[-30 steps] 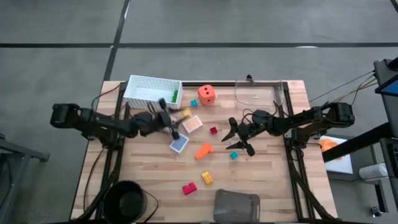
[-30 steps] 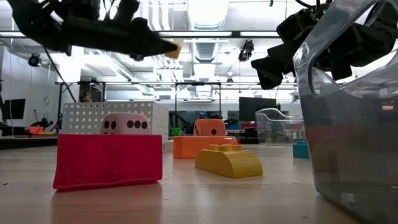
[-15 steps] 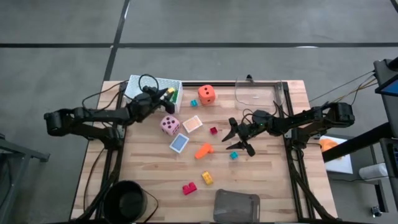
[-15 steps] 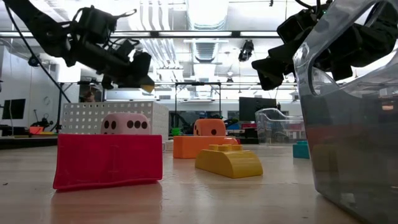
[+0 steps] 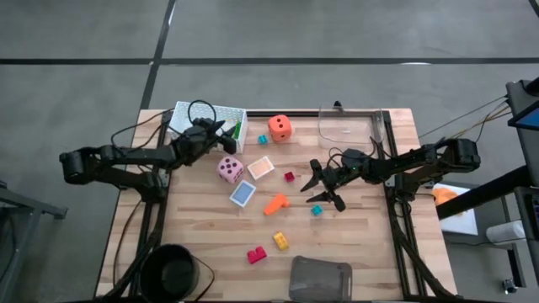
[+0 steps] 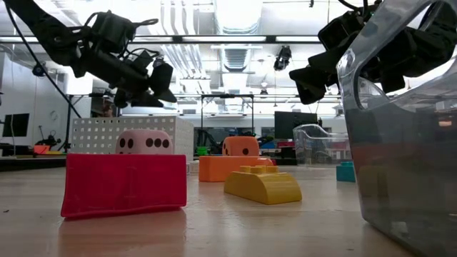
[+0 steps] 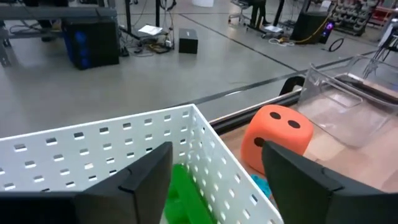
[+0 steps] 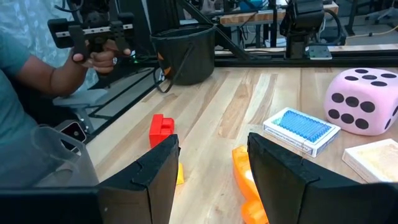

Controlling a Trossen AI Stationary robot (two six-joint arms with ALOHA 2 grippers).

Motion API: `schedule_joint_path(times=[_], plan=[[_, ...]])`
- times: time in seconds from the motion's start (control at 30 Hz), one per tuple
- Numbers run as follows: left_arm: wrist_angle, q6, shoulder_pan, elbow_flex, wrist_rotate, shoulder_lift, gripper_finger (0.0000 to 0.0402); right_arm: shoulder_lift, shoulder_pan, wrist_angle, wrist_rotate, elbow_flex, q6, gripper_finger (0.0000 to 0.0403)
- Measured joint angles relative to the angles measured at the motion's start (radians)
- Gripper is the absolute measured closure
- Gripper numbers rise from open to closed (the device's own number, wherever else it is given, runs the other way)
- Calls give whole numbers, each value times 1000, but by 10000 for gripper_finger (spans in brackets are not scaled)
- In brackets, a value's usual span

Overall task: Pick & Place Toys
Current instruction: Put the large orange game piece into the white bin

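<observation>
My left gripper hovers open over the right end of the white perforated basket, nothing between its fingers. A green brick lies inside the basket below it. On the table lie the orange die, pink die, peach card, blue card, orange brick, a small dark red brick, teal brick, yellow brick and red brick. My right gripper hangs open above the table, right of the orange brick.
A grey tray sits at the near edge, a black bucket at the near left and a clear container at the far right. A person's hands with a controller show beyond the table in the right wrist view.
My left gripper, shut on a yellow brick, has swung from above the cards toward the table's far left, over the basket, rolling as it went. It has then opened and let go; the yellow brick no longer shows. The pink die stands uncovered.
</observation>
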Motion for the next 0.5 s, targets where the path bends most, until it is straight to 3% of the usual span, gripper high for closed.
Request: schedule_joint_path(times=[0.23,0.5], plan=[[37,5,1,0,71,-22,108,0,0,0,0,0,1,211],[183,118,-42,-1,407,-61,112,0,1,-13,44,0,1,211]])
